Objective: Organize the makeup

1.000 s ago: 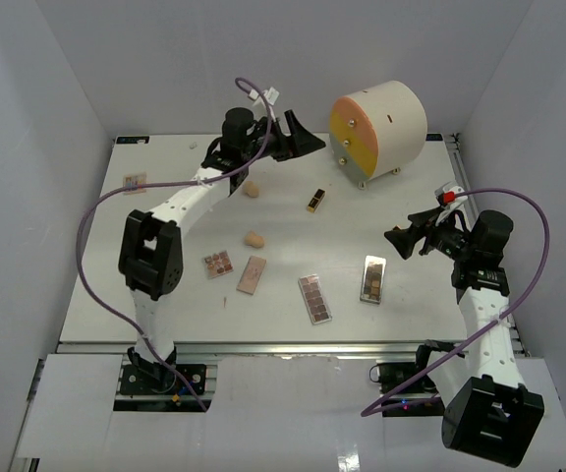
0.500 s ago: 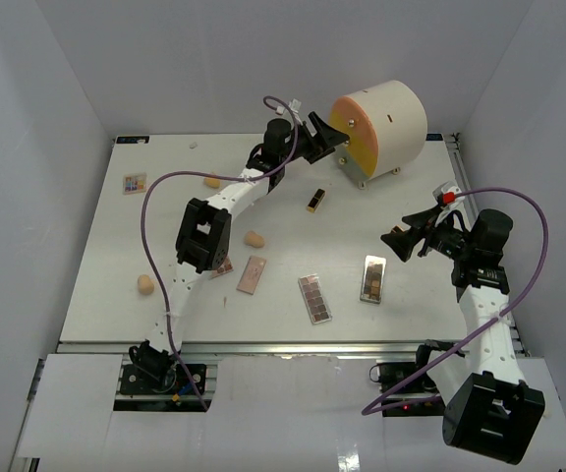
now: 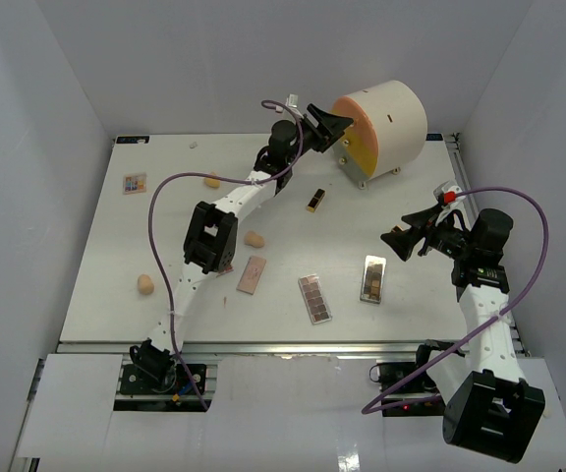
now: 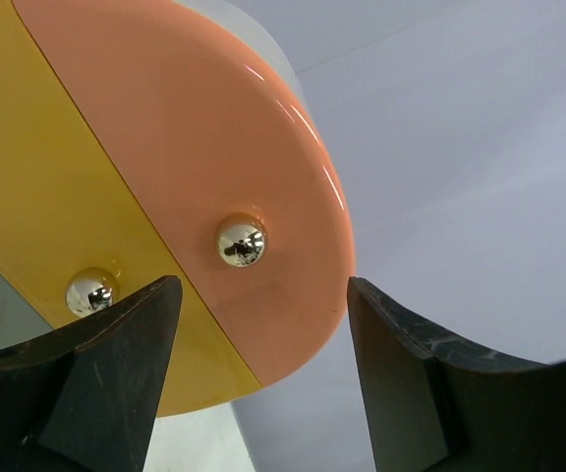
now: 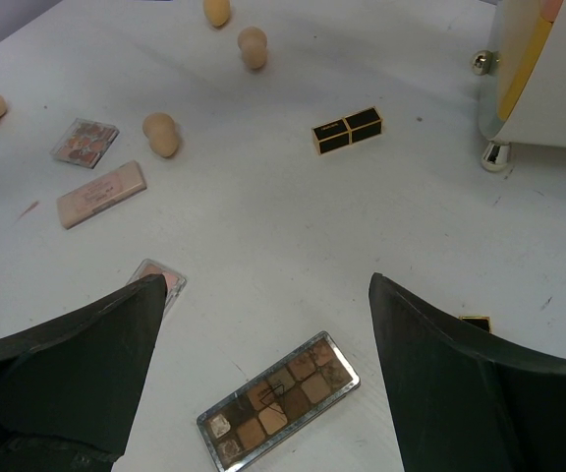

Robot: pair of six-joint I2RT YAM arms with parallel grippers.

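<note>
Left gripper (image 3: 330,126) is seen from above at the far side of the table (image 3: 106,256), jaws spread and empty, set close to the pink-and-yellow face of the cylinder (image 3: 391,118); right gripper (image 3: 398,241) is held over the right side of the table, jaws spread wide, nothing pinched; the makeup is scattered across the table: a lipstick (image 3: 315,201) near the cylinder, sponges (image 3: 254,239) on the left half, palettes (image 3: 314,298) toward the near edge, with one small palette at far left; no item is seen inside the cylinder, and no drawer is seen pulled out.

From the left wrist, the fingers (image 4: 116,344) are seen apart on either side of a round metal knob (image 4: 241,241) on the pink front (image 4: 214,128); neither finger is shown touching it; a yellow front (image 4: 37,187) with a knob of its own is set just beside; no makeup is shown here.

From the right wrist, the spread jaws are seen above a brown palette lying on the table between them, untouched; the lipstick, the sponges and the pink palettes are seen beyond, well apart from one another.

Progress is judged to be slight; opening a drawer by its knob appears to be the step in hand; every item is left to be gathered and stowed.
</note>
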